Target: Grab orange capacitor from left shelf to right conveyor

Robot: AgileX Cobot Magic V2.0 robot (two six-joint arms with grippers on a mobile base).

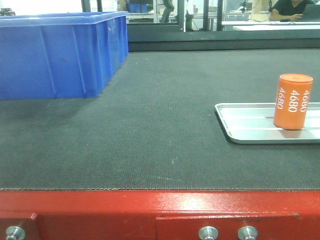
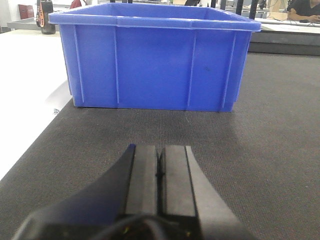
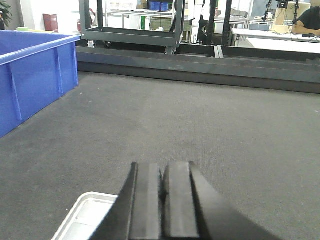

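The orange capacitor (image 1: 293, 101) stands upright on a flat silver metal tray (image 1: 240, 125), at the right of the dark grey conveyor belt (image 1: 150, 125) with its red front edge (image 1: 150, 210). My left gripper (image 2: 160, 148) is shut and empty, low over the belt, facing the blue bin (image 2: 155, 60). My right gripper (image 3: 161, 166) is shut and empty, above the belt with the tray's corner (image 3: 82, 215) just to its lower left. The capacitor does not show in either wrist view. The left shelf is out of view.
A large blue plastic bin (image 1: 60, 52) stands on the belt at the back left. A dark metal frame (image 3: 200, 65) runs along the belt's far side. White tables and a seated person (image 1: 292, 9) are beyond it.
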